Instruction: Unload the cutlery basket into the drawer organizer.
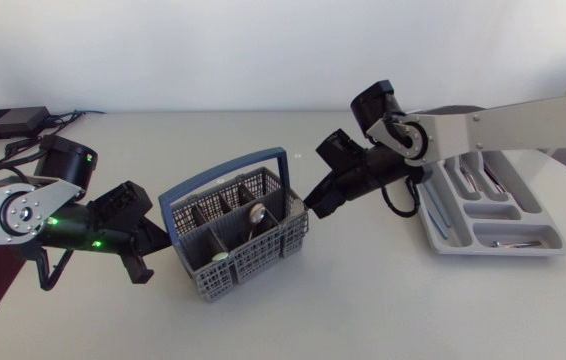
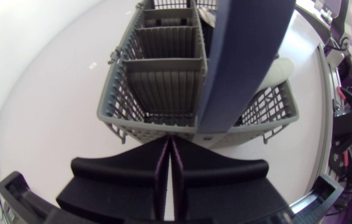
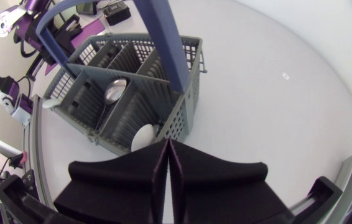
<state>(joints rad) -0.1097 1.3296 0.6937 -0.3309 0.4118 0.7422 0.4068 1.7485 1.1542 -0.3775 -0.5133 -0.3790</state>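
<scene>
Gripper, left: clenched on nothing, wedge fingers pressed flat together, tips at basket's left end wall; judged a brace against sliding rather than a grasp.
Basket: upright on table between both grippers, blue handle raised; most compartments bare, so unloading judged well along.
Spoons: one bowl-up in a middle compartment, a paler one in an outer compartment, another pale one at basket's right end; all three yet to go over.
Gripper, right: likewise clenched and empty, tips at basket's right end; would need to open before taking any spoon.
Organizer: well apart at far right, beneath right arm's reach; several pieces lying sorted in its slots, room left for the rest.
</scene>
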